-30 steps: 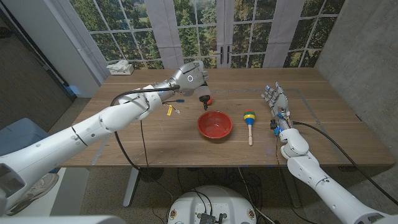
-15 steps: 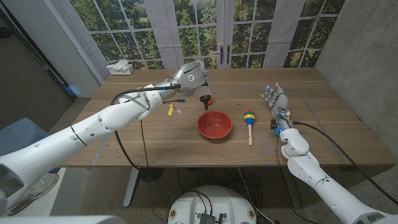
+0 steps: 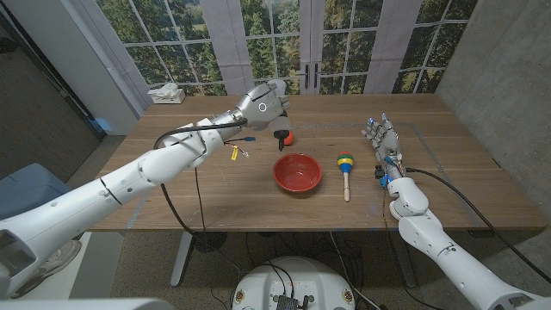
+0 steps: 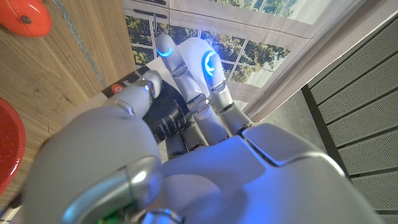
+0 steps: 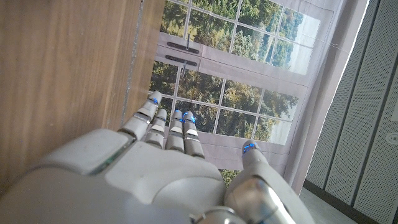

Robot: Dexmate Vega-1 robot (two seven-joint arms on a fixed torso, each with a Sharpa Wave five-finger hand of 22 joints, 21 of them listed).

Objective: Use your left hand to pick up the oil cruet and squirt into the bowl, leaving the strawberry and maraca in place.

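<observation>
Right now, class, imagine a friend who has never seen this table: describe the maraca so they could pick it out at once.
Start at the red bowl in the middle of the wooden table. Just beside it, toward the robot's right hand, lies the maraca. It is the only thing with a long pale wooden handle and a rounded head striped in bright colours, unlike the small red strawberry behind the bowl.

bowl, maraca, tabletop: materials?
Round red bowl: probably plastic; uniform colour, slight sheen. Striped maraca with pale stick handle: looks like painted wood; handle unpainted, light-grained. Brown wooden table: wood or wood veneer, matte, visible grain lines.
</observation>
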